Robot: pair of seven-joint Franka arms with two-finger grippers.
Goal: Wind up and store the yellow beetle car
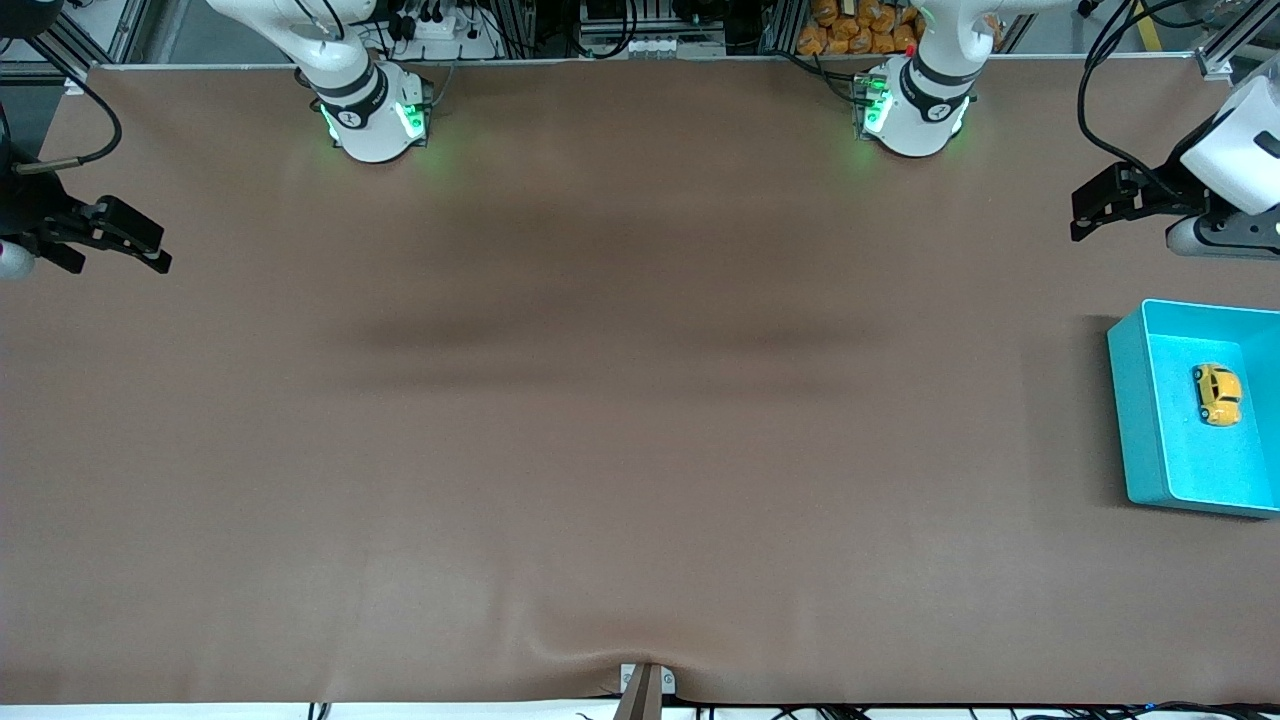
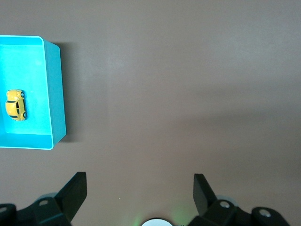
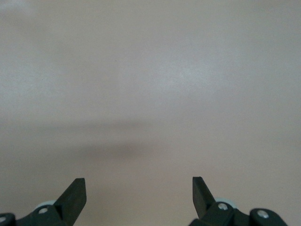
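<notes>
Left gripper hangs w/ fingers spread wide, nothing between them, over bare table at the left arm's end, farther from the front cam than the turquoise bin. Its wrist view shows both fingertips apart over brown table, w/ the bin off to one side.

Right gripper is also spread and empty, up over the right arm's end of the table, well apart from everything; its wrist cam sees only bare surface. That arm waits.

Yellow beetle car sits inside the bin, on the bin floor, upright on its wheels as far as I can tell, clear of the walls.

Judgement: car already lies in the bin, so either the task is finished or it starts from the bin w/ winding not yet done; can't tell which.

If a pick is due, the left arm is the obvious one. Tips: come straight down over the car, turn the wrist so fingers close across the narrow sides, keep both fingertips inside the bin walls. Body looks glossy and rounded, so grip low near the wheels, gently, or it'll prob squirt out.
</notes>
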